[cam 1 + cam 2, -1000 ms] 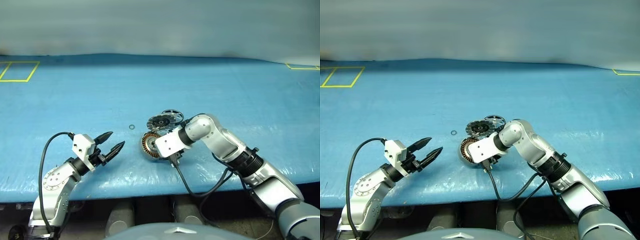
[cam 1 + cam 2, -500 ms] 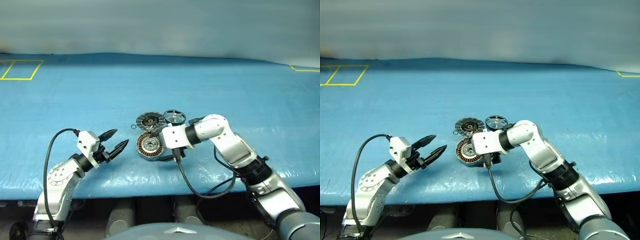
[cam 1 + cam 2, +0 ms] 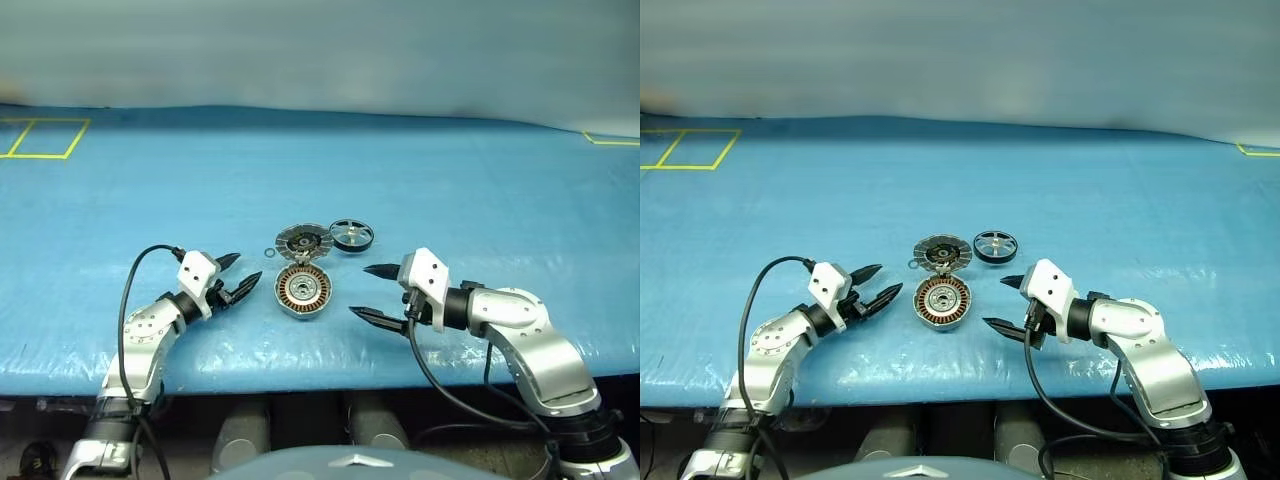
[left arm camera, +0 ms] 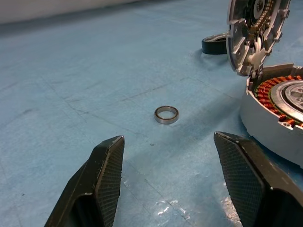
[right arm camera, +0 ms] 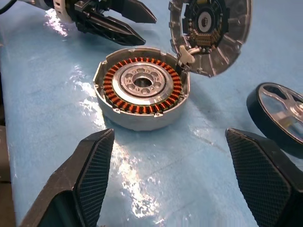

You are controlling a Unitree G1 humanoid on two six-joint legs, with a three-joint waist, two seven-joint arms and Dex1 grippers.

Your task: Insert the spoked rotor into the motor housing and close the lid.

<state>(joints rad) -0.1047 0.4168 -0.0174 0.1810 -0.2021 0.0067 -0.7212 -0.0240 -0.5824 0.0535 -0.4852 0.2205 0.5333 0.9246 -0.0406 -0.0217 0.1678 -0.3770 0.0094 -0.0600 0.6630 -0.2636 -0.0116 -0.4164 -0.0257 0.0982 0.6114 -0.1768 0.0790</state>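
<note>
Right now I see both my grippers spread apart and empty — left gripper (image 3: 238,278) at nine o'clock of the motor housing (image 3: 302,290), right gripper (image 3: 371,292) at three. The housing holds only copper windings; its lid (image 3: 303,241) stands hinged up at twelve, the spoked rotor (image 3: 351,235) at one — on blue table cover (image 3: 480,190), with a small metal ring (image 4: 166,114) nearby.

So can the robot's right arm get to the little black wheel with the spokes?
Probably yes. The small black spoked rotor lies flat on the blue table, just beyond the open right gripper, with bare table between them. The copper-wound motor housing and its raised ribbed lid sit off to the side.
</note>
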